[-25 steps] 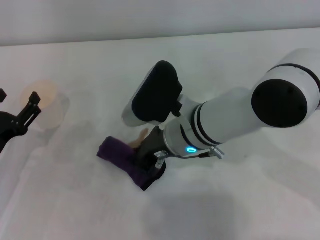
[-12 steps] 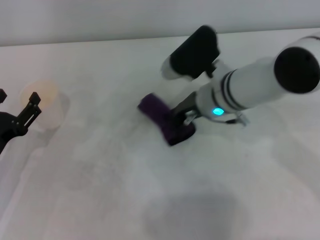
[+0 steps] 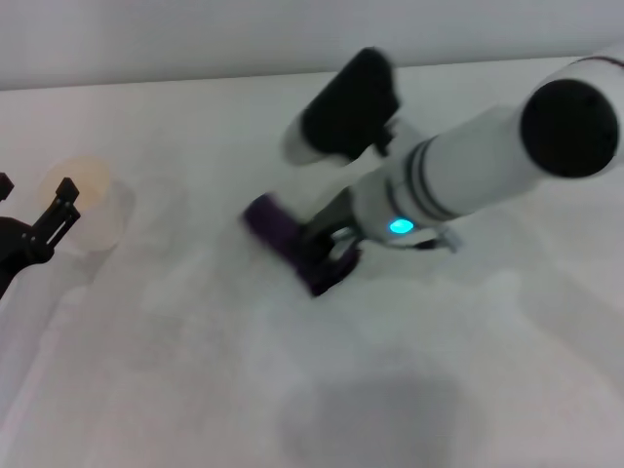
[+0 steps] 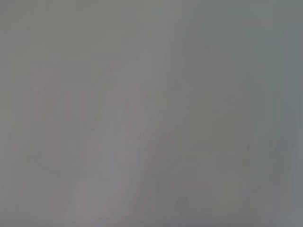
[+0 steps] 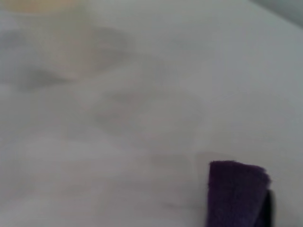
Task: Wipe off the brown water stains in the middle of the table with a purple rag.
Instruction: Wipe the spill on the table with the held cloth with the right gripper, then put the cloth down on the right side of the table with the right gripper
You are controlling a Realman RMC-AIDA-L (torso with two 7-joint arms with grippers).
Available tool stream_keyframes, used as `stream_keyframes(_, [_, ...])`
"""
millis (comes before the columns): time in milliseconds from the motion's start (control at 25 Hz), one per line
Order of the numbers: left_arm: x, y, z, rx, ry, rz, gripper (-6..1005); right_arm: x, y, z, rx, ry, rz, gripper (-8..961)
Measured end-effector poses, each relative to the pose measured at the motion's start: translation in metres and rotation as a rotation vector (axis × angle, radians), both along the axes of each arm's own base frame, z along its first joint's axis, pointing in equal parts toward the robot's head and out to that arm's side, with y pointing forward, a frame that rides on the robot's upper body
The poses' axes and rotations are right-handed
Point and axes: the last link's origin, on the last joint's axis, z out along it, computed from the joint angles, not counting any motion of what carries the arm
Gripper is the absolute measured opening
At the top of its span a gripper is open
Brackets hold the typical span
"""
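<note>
The purple rag (image 3: 278, 232) lies pressed on the white table (image 3: 195, 390), a little right of the middle. My right gripper (image 3: 327, 255) is shut on the rag's right end and holds it down on the tabletop. The rag's end also shows in the right wrist view (image 5: 236, 194). No brown water stain shows in any view; the table around the rag only has faint grey smudges. My left gripper (image 3: 37, 219) is parked at the far left edge, open and empty, beside the cup. The left wrist view shows only blank surface.
A pale translucent cup (image 3: 90, 200) with an orange tint stands at the left, just right of the left gripper. It shows faintly in the right wrist view (image 5: 42, 5). The table's back edge (image 3: 195, 83) meets a grey wall.
My right gripper dragged the rag from the front middle away and to the right, then a little back to the left. A tan patch beside the rag one second ago no longer shows.
</note>
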Motion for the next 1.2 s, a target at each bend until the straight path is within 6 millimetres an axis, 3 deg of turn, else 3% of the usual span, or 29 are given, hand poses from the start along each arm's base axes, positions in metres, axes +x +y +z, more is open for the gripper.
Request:
stream_keyframes(200, [0.001, 0.001, 0.000, 0.001, -0.001, -0.003, 879, -0.032, -0.024, -0.023, -0.132, 0.018, 0.097, 94])
stream_keyframes(400, [0.003, 0.005, 0.000, -0.001, 0.001, -0.009, 880, -0.038, -0.030, -0.030, -0.176, 0.001, 0.130, 95])
stream_keyframes(720, [0.003, 0.006, 0.000, -0.002, 0.002, -0.008, 880, -0.011, -0.002, -0.017, -0.071, -0.006, 0.054, 98])
stream_keyframes(960, [0.002, 0.004, 0.001, 0.000, 0.002, -0.006, 880, 0.014, 0.015, 0.008, 0.012, 0.012, -0.028, 101])
stream_keyframes(1200, [0.002, 0.004, 0.001, 0.000, 0.001, -0.005, 879, 0.047, 0.014, 0.043, 0.103, 0.084, -0.139, 103])
